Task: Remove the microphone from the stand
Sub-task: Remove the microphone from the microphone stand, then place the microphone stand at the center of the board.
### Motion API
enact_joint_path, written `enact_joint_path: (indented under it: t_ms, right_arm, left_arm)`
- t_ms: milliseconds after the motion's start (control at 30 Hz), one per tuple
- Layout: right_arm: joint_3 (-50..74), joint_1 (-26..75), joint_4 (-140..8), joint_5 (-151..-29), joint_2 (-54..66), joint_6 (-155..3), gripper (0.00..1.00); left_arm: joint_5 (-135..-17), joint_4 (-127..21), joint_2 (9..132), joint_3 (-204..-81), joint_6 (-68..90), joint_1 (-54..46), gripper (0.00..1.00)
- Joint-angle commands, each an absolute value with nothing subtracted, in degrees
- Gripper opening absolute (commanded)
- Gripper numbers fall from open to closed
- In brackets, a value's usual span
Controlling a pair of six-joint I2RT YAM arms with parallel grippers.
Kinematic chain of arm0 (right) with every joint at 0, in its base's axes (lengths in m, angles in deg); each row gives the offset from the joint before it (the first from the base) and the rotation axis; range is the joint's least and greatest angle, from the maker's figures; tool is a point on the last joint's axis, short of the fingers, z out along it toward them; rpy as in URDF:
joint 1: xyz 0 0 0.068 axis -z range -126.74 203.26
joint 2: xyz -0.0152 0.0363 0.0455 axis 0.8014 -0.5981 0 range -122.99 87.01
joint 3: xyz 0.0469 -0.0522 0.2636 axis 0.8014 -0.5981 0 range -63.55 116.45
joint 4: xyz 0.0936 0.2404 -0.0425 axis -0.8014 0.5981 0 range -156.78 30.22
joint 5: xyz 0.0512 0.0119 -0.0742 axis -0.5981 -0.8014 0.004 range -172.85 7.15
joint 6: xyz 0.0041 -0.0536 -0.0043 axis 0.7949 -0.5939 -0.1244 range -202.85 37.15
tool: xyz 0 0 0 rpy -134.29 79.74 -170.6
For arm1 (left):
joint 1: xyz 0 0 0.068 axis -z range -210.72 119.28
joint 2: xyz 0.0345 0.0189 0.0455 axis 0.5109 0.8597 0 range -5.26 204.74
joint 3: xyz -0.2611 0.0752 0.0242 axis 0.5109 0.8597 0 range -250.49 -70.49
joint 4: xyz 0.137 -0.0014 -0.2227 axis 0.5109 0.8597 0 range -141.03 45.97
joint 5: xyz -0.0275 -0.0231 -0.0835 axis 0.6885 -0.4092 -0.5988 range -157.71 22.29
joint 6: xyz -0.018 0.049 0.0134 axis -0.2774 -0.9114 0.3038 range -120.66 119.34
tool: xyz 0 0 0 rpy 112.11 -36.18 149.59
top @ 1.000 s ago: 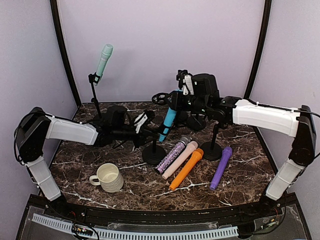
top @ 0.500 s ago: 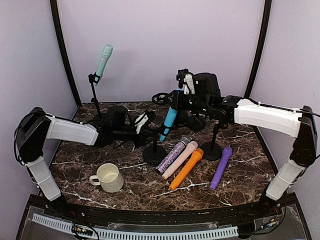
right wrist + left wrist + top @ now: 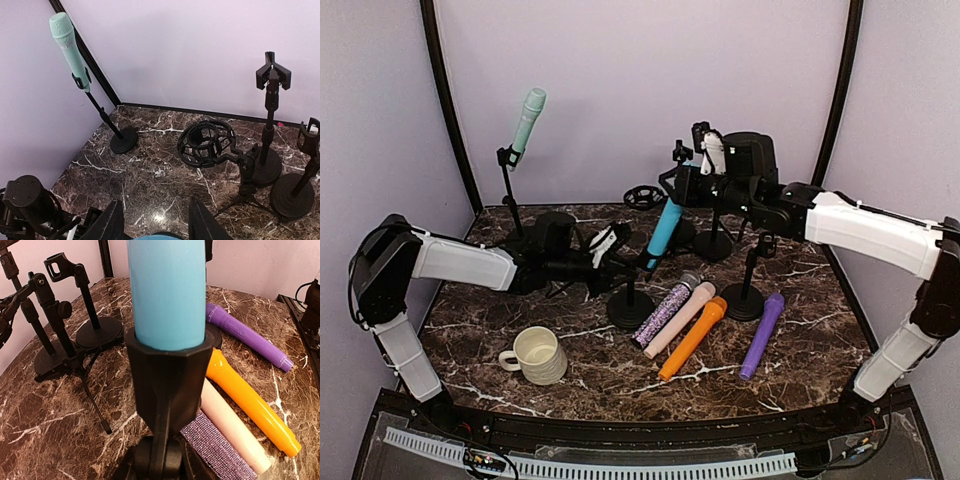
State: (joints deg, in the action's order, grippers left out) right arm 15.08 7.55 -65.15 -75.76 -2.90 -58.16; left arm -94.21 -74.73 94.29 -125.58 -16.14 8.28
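Blue microphone (image 3: 665, 228) stands slanted in the middle of the table, its lower end still seated in the black clip (image 3: 167, 375) of a short stand (image 3: 628, 305). The upper end leans to the far right. The right gripper (image 3: 686, 188) has this upper end. In the right wrist view its fingers (image 3: 112, 225) sit on both sides of the blue body and look clamped on it. The left gripper (image 3: 616, 252) comes in from the left. As far as the top view shows, its fingers are closed on the stem of the stand, just under the clip.

To do this step well, I think the right arm should pull along the line of the microphone itself, up and to the far right, without bending it sideways, because the clip is a tight collar around it. The left arm should press the stand down so the round base does not lift or slide.

Just to the right of the base lie four more microphones side by side: a glitter one (image 3: 665, 308), a pink one (image 3: 682, 318), an orange one (image 3: 692, 338) and a purple one (image 3: 762, 335). An empty stand (image 3: 748, 285) is between the last two. If the base slides, it meets the glitter one first.

Behind the right gripper, at the far side, stand more empty stands (image 3: 712, 240) and a round cage holder (image 3: 642, 196). The pull goes toward them, so they are the main risk.

A green microphone (image 3: 528, 118) on its tall stand is far left, and a cup (image 3: 538, 355) is near left, both well apart.
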Motion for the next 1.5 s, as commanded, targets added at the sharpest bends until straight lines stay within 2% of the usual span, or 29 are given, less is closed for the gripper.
enact_joint_path:
  t_ms: [0,400,600,900,1200,1467]
  right_arm:
    - [17.33,8.77,-69.59,-75.95,1.9,-57.98,0.0]
    - [15.52,10.12,-64.43,-76.65,7.07,-59.82,0.0]
    - [13.1,11.38,-55.97,-84.61,12.71,-59.52,0.0]
    - [4.78,11.4,-44.12,-87.28,20.31,-53.39,0.0]
    - [-15.51,11.43,-53.88,-95.99,28.4,-38.11,0.0]
    - [-28.59,11.41,-64.15,-99.69,27.22,-28.71,0.0]
  left_arm:
    - [-90.55,-69.0,95.65,-125.07,-18.62,7.45,0.0]
    - [-93.43,-73.14,93.52,-125.57,-9.01,3.71,0.0]
    - [-93.91,-76.52,90.76,-125.96,-5.19,-1.18,0.0]
    - [-88.63,-81.44,100.02,-138.23,-3.18,-1.5,0.0]
    - [-88.96,-85.1,111.95,-150.41,-2.12,-1.41,0.0]
    - [-89.02,-85.39,118.59,-157.96,-4.23,0.58,0.0]
